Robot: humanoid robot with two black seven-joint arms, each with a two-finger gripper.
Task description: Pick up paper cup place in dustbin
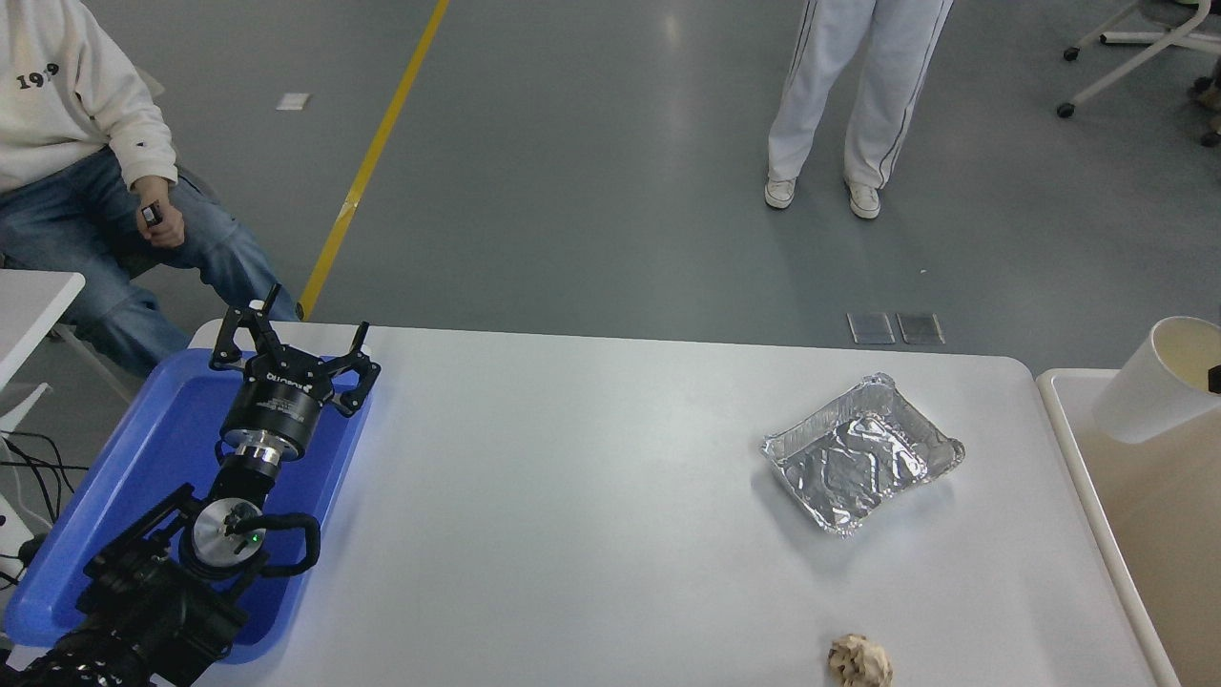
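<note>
Blk left arm (238,496), silver wrist ring
</note>
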